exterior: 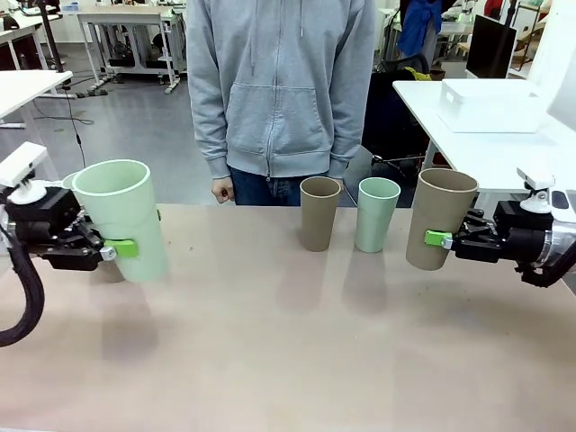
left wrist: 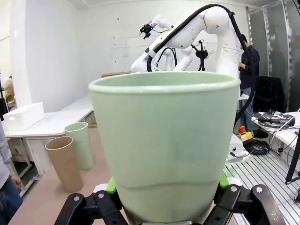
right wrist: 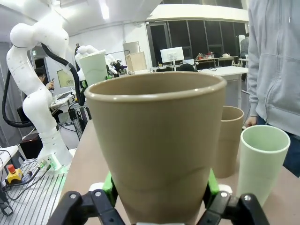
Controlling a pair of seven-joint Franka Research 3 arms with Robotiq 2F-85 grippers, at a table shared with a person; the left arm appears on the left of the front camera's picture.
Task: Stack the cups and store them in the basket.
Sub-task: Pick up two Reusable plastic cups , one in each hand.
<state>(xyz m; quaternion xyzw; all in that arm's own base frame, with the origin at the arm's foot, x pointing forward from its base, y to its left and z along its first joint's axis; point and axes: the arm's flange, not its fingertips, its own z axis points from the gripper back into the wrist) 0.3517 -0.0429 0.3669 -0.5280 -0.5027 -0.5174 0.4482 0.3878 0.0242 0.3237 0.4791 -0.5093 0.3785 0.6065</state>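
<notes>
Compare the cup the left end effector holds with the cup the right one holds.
Colour: the left one is a mint green cup, the right one a tan-brown cup. Place: the mint green cup sits in the left end effector at the left side of the table, the tan-brown cup in the right end effector at the right side. Shared: both are tapered, handle-less, mouth up, clamped low on their walls.

Worktop (exterior: 270,360) bare across near and middle, wide lane between left claw (exterior: 126,245) with held mint cup (exterior: 121,209) and right claw (exterior: 439,239) with held tan cup (exterior: 443,207). Far edge blocked: standing tan cup (exterior: 319,212), standing mint cup (exterior: 377,214), narrow gap between; person (exterior: 279,90) just behind.
</notes>
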